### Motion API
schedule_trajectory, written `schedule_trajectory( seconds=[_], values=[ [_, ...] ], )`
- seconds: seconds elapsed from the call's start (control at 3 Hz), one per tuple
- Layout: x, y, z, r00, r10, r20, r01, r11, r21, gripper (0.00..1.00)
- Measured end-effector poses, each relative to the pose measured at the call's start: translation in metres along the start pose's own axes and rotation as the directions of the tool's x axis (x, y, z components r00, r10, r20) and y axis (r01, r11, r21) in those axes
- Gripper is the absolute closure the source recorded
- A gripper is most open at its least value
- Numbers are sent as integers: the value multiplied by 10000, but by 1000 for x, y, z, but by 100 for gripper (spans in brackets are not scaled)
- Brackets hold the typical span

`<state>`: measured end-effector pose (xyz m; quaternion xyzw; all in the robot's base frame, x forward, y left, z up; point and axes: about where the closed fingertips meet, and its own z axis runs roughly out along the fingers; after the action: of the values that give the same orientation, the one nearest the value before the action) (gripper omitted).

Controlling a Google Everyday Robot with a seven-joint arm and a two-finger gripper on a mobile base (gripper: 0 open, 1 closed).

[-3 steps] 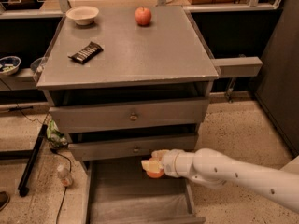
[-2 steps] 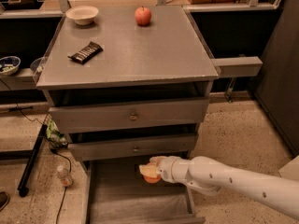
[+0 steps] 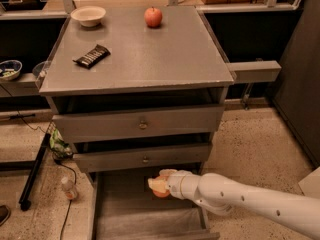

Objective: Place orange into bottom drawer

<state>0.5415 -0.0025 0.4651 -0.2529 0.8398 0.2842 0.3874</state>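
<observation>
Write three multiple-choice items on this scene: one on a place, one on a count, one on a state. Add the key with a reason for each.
1. Where is the orange?
A. on a shelf
B. in the gripper, over the bottom drawer
C. in a basket

2. How many things lie on the cabinet top?
A. one
B. three
C. five

3. The bottom drawer is:
A. pulled open
B. pushed shut
C. removed

Key:
1 B: the gripper is shut on the orange above the drawer's grey floor.
2 B: a bowl, an apple and a dark snack bar lie there.
3 A: its floor shows in front of the cabinet.
</observation>
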Motion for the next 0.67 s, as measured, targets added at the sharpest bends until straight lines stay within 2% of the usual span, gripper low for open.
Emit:
schedule_trajectory(
  seconds=[0.33,0.67],
  values=[
    [5,-8,21,9992,-375,104,365,9959,823,100],
    [9,-19,37,9991,-412,73,399,9905,1314,100]
  ],
)
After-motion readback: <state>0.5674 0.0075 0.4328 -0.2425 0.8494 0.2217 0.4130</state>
